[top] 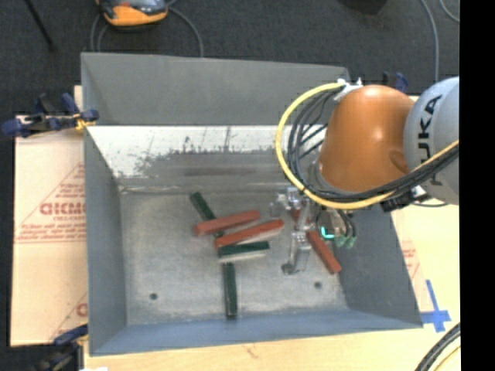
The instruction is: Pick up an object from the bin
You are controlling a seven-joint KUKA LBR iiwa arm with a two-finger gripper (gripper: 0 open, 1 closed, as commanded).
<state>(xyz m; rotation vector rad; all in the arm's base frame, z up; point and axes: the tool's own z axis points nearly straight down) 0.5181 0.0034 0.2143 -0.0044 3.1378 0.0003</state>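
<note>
Orange domed wrist cover (pixel 363 141) doesn't block us: the gripper (pixel 303 247) looks open. Red-brown flat stick (pixel 326 256) sits just right of it, maybe touching, lying diagonal.

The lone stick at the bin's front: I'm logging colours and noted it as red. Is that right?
Not quite. The camera view shows that the lone stick at the front of the bin is dark green, not red.
</note>
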